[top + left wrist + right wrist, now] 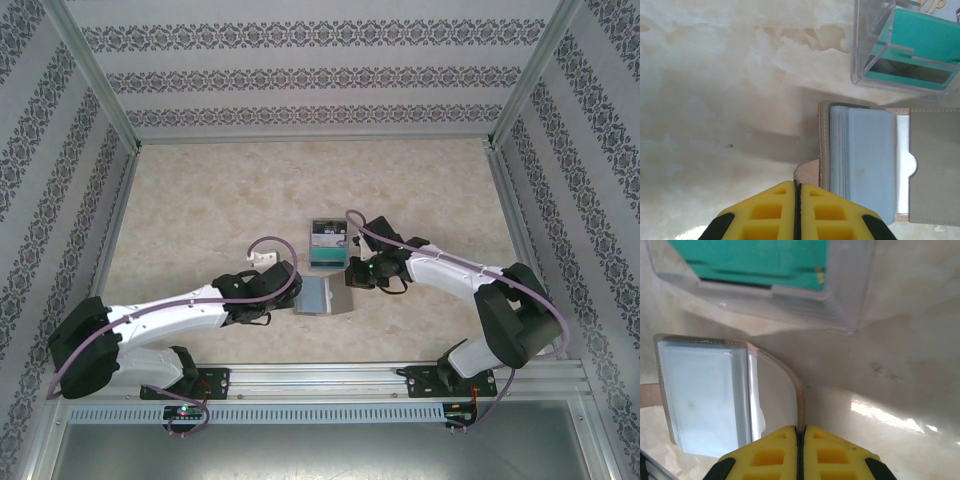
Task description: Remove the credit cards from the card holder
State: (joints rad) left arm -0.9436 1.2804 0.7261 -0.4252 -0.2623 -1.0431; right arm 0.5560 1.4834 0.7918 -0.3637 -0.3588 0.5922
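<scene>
Okay, the card holder lies open and flat on the table, near the middle, between the two arms. On its left side the left gripper has its fingers together, empty, above the tan edge tab. On the other side the right gripper is also closed, clamped on the rim of the right flap. So only the right end looks pinned.

My read is that this step is steadying and spreading the holder so a card can be drawn. To do it well, press one side down firmly and lift the other only a little. A hard tug apart could slip the thin cover off the pads or buckle it. The left gripper is free to fetch a card, so the other should hold on alone.

The bluish pocket panels sit stacked; I can't tell if any has a card inside.

Around the scene, the patterned walls stand well apart. A clear plastic box sits just beyond the holder's far edge, with teal-faced credit cards in it. It is close enough to get bumped.
</scene>
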